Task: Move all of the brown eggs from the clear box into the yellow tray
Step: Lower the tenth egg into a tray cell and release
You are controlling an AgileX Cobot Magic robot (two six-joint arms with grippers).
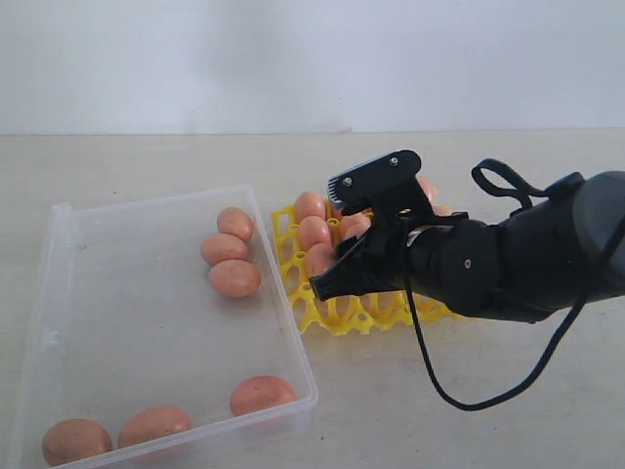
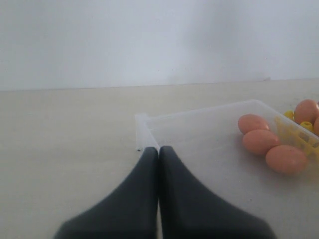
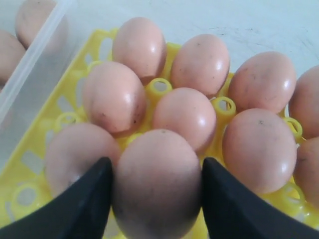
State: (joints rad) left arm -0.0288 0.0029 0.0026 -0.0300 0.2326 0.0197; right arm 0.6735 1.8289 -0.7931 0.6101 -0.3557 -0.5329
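Note:
My right gripper (image 3: 156,160) is shut on a brown egg (image 3: 157,181), one dark finger on each side, just above the yellow tray (image 3: 159,85). Several more brown eggs (image 3: 183,117) sit in the tray's cups around it. In the exterior view this gripper (image 1: 329,237) hangs over the near left part of the yellow tray (image 1: 337,318). The clear box (image 1: 293,322) lies left of the tray with several eggs (image 1: 234,278) inside. My left gripper (image 2: 158,149) is shut on nothing, just off a corner of the clear box (image 2: 144,122); the exterior view does not show it.
The right arm's black body (image 1: 527,254) and a looping cable (image 1: 459,391) hang over the table right of the tray. The box's eggs lie in two groups, by its far right wall (image 1: 225,248) and along its near wall (image 1: 154,425).

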